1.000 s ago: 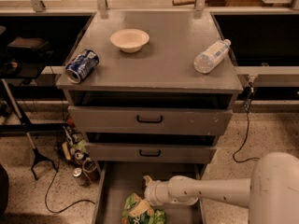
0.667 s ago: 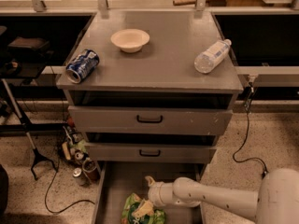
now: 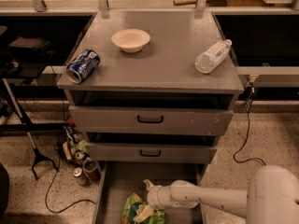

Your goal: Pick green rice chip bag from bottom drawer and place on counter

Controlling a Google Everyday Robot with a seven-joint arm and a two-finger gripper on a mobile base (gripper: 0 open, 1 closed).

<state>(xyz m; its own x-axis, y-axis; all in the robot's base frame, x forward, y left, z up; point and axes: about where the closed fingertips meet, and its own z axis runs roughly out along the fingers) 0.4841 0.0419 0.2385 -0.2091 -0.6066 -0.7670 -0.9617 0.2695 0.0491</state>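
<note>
Camera view: bag [image 3: 139, 213] in drawer [image 3: 122, 180] beside pincer [image 3: 148, 188]

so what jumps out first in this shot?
The pale arm comes in from the picture's lower right, its gripper low in the open bottom drawer, right by the green rice chip bag. Then the counter, holding a tipped blue can, a bowl and a lying bottle.

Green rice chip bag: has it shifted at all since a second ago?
No. The green rice chip bag lies in the same spot in the bottom drawer, a little left of centre, with the gripper close by its upper edge.
</note>
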